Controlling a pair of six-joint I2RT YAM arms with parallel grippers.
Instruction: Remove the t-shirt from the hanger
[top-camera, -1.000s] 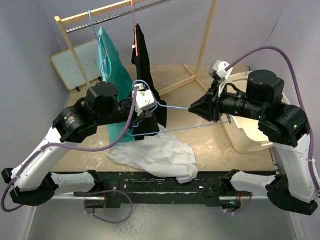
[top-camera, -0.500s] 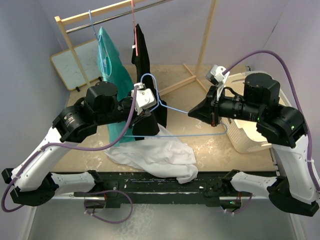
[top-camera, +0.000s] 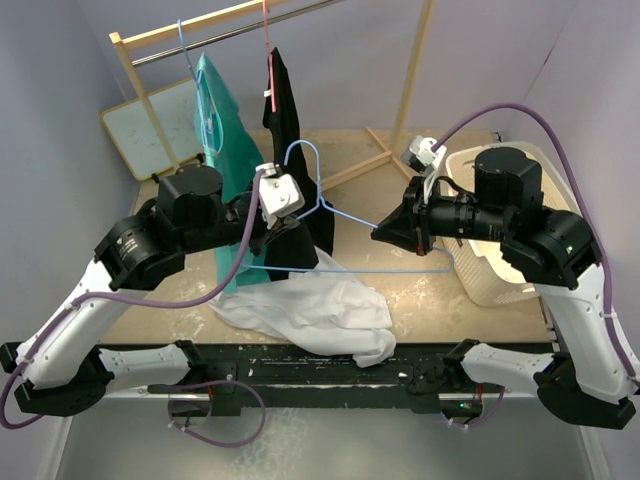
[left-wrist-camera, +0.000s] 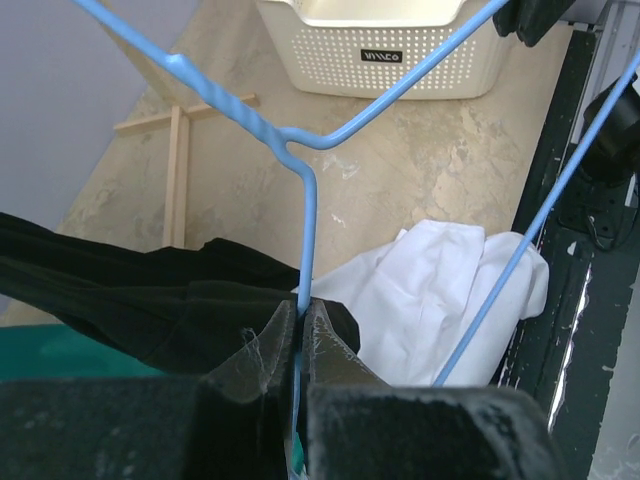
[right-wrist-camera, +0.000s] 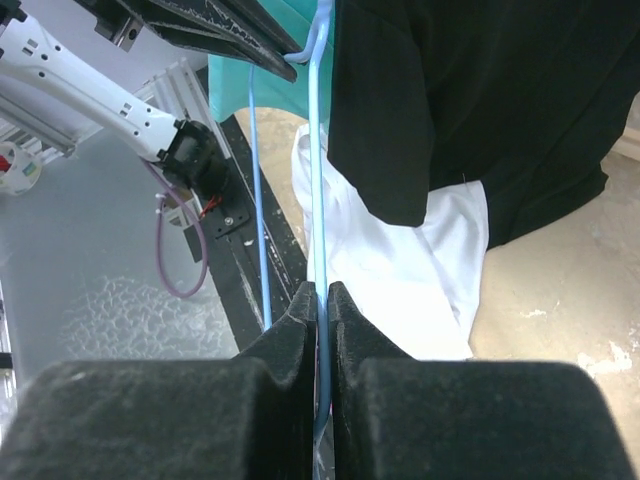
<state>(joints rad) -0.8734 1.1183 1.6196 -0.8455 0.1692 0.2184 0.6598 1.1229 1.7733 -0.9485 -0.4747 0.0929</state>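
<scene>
Lavender walls enclose a wooden garment rack on beige tabletop.

This is a robotics lab cell dressed up as a laundry corner, not a home. Plain lavender walls box in a beige bench. Two arms trailing purple cable are bolted to a black mounting rail at its near edge. Beyond the left pincer stands a bare wooden clothes rack hung with a teal garment and a black garment. A whiteboard leans in the corner behind it. To the right of the right pincer sits a white perforated basket.
</scene>
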